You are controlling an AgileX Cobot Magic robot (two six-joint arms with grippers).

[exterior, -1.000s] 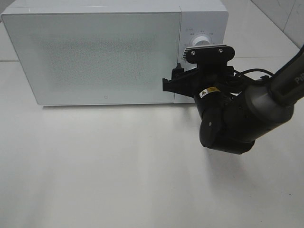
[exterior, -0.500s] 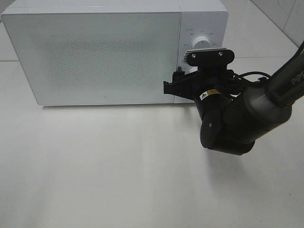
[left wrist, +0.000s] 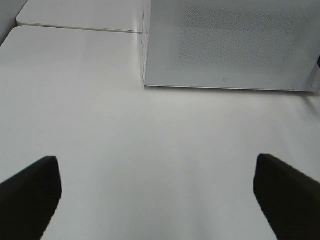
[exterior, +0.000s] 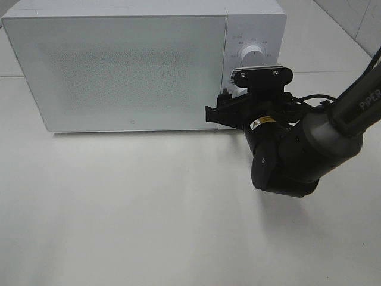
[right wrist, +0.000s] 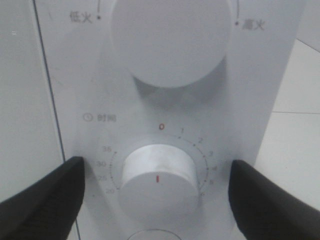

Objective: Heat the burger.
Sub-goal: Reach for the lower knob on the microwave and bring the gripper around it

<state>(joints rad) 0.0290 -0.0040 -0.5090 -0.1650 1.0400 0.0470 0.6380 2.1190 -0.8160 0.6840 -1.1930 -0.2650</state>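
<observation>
The burger is out of view; the white microwave [exterior: 119, 65] stands with its door shut. My right gripper [exterior: 229, 108] is at the control panel, right of the door. In the right wrist view the right gripper [right wrist: 156, 170] is open, its dark fingers [right wrist: 45, 195] on either side of the lower timer knob [right wrist: 157, 177] without touching it. That knob carries a red mark. Above it sits the larger power knob [right wrist: 170, 40]. My left gripper [left wrist: 157, 170] is open over the bare table, well in front of the microwave [left wrist: 230, 45].
The white table [exterior: 149, 208] stretches in front of the microwave. The right arm's black body [exterior: 286, 155] hangs over the table near the microwave's front right corner. The power knob [exterior: 252, 55] shows above the wrist camera mount.
The right gripper has dropped slightly along the control panel, uncovering the upper knob in the exterior high view. The left arm has not moved.
</observation>
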